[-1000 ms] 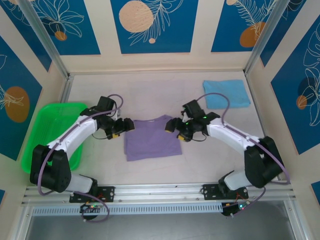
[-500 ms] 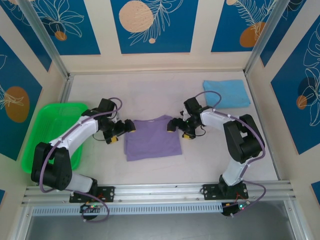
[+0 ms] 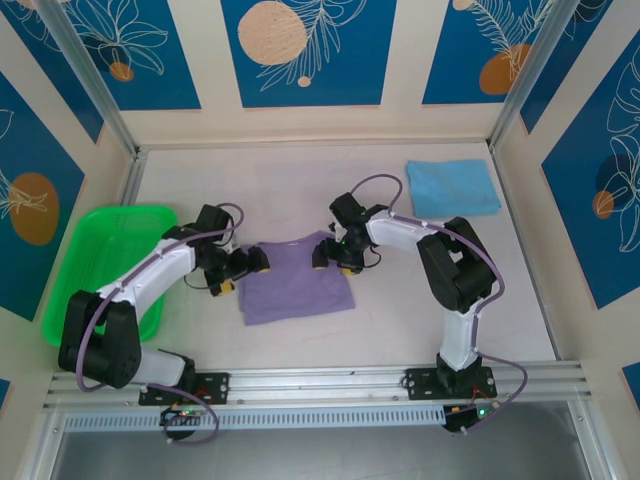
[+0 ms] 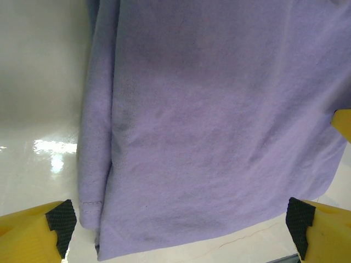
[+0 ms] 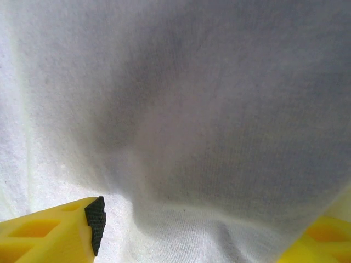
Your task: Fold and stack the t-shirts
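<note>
1. Lying folded mid-table (image 3: 200, 350): lavender t-shirt (image 3: 295, 282); light-blue t-shirt (image 3: 452, 187) sits folded far right.
2. Left hand (image 3: 254, 263) wide open at lavender's left edge.
3. Right hand (image 3: 326, 254) on its far-right corner, fingers spread.

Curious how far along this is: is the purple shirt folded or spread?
Folded. The purple shirt lies as a compact rectangle, and the left wrist view shows stacked layers along its edge.

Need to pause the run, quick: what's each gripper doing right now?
Left gripper: open, fingers spread over the purple t-shirt, gripping nothing.
Right gripper: open, fingers apart, the same t-shirt's cloth close between them.
</note>
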{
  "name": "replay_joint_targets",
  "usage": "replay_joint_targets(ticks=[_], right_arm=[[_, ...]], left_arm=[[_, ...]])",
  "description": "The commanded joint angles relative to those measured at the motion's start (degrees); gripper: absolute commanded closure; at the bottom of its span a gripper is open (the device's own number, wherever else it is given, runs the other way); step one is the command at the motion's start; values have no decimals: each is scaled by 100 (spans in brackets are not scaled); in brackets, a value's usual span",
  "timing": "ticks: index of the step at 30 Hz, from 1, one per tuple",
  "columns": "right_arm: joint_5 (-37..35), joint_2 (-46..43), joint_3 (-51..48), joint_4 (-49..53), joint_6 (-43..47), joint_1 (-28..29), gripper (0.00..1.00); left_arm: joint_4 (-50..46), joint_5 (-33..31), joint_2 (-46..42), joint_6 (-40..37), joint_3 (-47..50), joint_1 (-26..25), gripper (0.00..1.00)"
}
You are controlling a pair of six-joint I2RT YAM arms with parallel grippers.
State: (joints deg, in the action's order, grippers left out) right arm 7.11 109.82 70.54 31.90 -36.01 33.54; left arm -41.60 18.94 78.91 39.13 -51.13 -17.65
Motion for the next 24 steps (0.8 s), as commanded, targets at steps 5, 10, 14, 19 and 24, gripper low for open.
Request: replay_joint_targets(ticks=[5, 10, 14, 19, 24], right_arm=[[-465, -510, -718, 65, -176, -15, 17], [-429, -802, -1063, 9, -33, -87, 14], [-136, -593, -1046, -163, 56, -16, 19], [177, 24, -666, -287, 26, 178, 38], [126, 399, -266, -218, 36, 333, 60]], left_arm=[[-285, -197, -274, -62, 72, -120, 0], [-305, -220, -230, -343, -72, -353, 0], [-329, -259, 69, -539, -221, -580, 3], [-227, -530, 610, -640, -99, -591, 7], [-306, -925, 1085, -732, -98, -591, 8]])
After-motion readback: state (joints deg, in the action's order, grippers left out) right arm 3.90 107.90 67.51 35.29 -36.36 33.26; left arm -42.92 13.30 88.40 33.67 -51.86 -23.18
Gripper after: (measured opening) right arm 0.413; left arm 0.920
